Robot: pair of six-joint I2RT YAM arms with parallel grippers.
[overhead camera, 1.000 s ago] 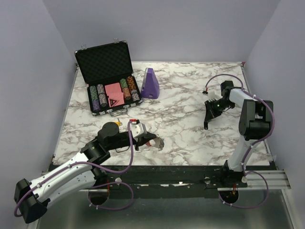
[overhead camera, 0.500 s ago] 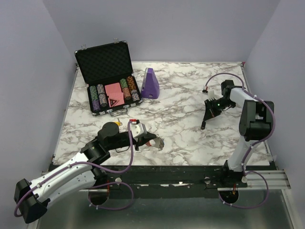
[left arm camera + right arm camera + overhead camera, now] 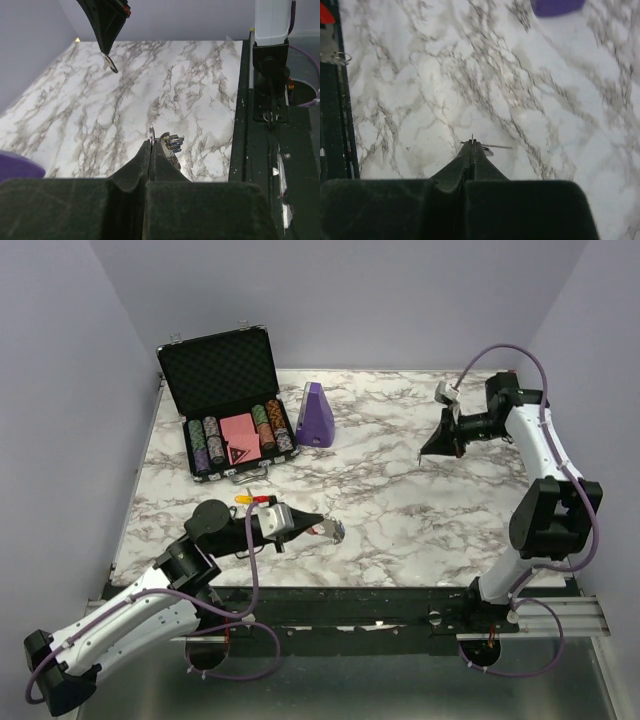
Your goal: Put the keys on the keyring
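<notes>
My left gripper [image 3: 318, 524] hovers high over the near middle of the marble table. It is shut on the keyring [image 3: 151, 133], a silvery loop seen edge-on at my fingertips. A bunch of keys [image 3: 174, 142] hangs from the loop on its right side and shows as a silvery clump [image 3: 336, 531] in the top view. My right gripper [image 3: 426, 453] is raised over the far right of the table. It is shut on a thin silvery key [image 3: 496, 146], whose blade sticks out to the right of the tips. In the left wrist view that key [image 3: 111, 64] dangles below the right gripper [image 3: 106, 52].
An open black case [image 3: 225, 410] of poker chips stands at the back left, with a purple wedge-shaped object [image 3: 317, 415] beside it. The black front rail [image 3: 270, 150] runs along the table's near edge. Purple walls close in three sides.
My right arm has lifted off the table and swung back, its jaws now shut on a key. My left arm has risen slightly, still holding the keyring.
</notes>
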